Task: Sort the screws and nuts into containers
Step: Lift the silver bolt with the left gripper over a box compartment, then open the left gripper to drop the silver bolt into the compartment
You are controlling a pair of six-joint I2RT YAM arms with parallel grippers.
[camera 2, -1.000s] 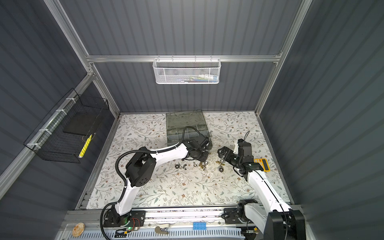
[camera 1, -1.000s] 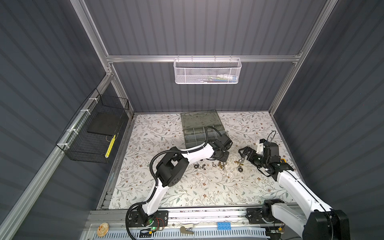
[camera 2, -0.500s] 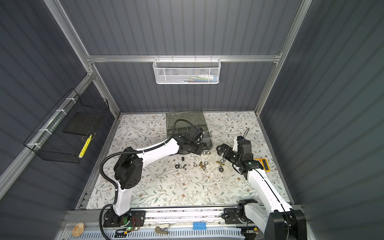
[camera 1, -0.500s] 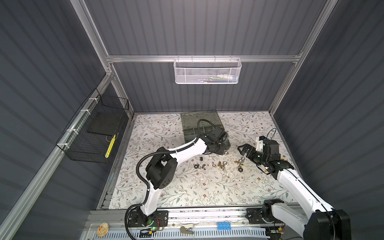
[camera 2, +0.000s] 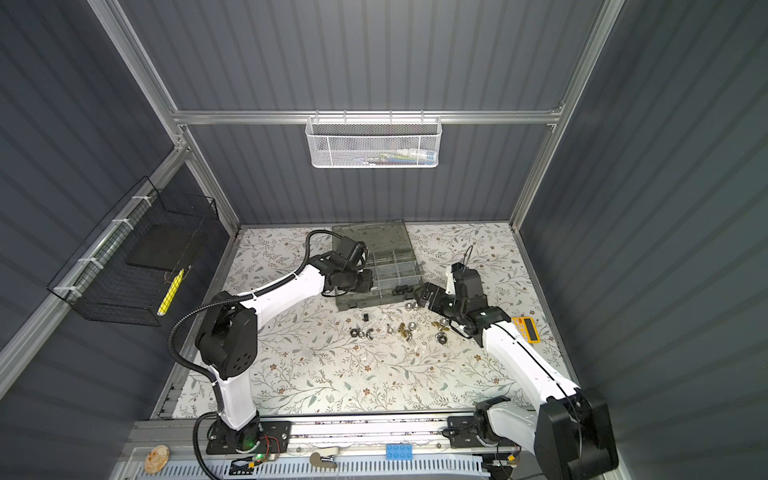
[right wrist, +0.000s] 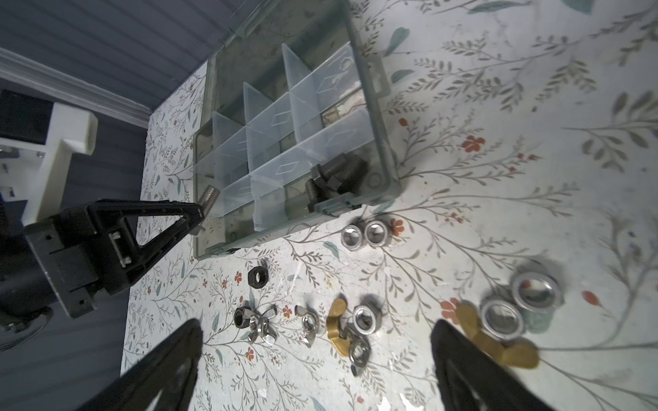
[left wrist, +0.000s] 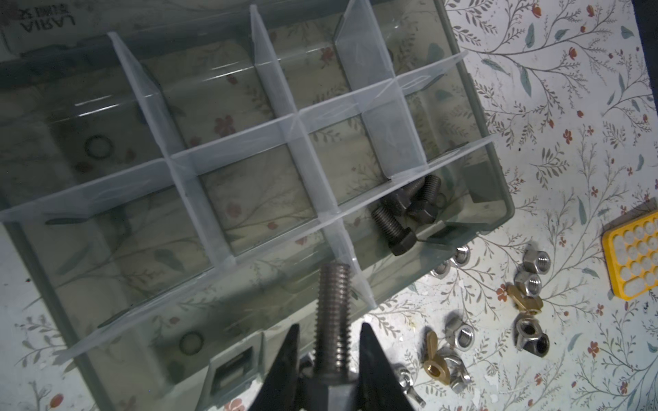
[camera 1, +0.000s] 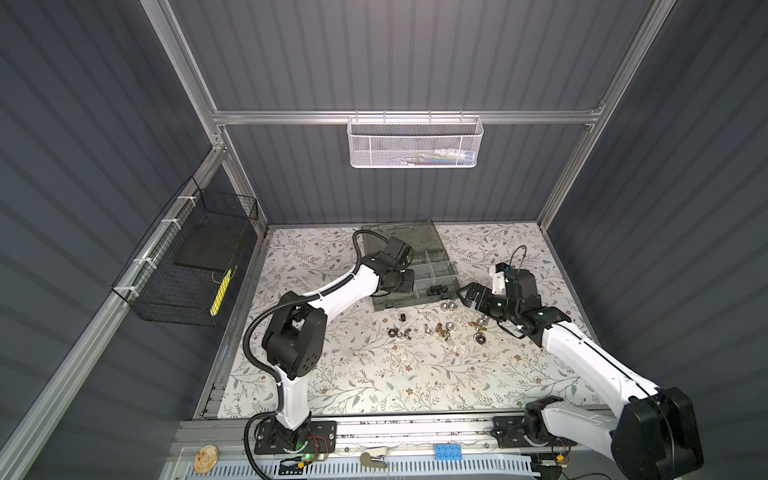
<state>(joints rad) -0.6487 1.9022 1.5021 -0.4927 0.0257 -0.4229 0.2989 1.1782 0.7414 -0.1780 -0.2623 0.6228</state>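
The translucent grey-green organiser case (camera 1: 415, 301) (camera 2: 376, 302) lies open at the back middle of the mat. My left gripper (camera 1: 405, 280) (left wrist: 329, 325) is shut on a silver bolt (left wrist: 333, 302) (right wrist: 208, 197), held by its head. The threaded end hangs over the case's front-left part. Three black bolts (left wrist: 406, 213) (right wrist: 334, 174) lie in the front right compartment. Loose nuts and wing nuts (camera 1: 440, 330) (camera 2: 401, 328) (right wrist: 356, 320), silver, brass and black, are scattered in front of the case. My right gripper (camera 1: 467, 293) (right wrist: 315, 323) stands wide open above them, holding nothing.
A yellow calculator (camera 2: 525, 328) (left wrist: 633, 256) lies on the mat by the right arm. A white mesh basket (camera 1: 413, 143) hangs on the back wall and a black wire basket (camera 1: 187, 266) on the left wall. A blue brick (camera 1: 449, 451) sits on the front rail.
My left gripper has carried the silver bolt from the case's front right corner leftwards, over the case's front-left part. The right gripper has stayed open and moved a little left, towards the case.
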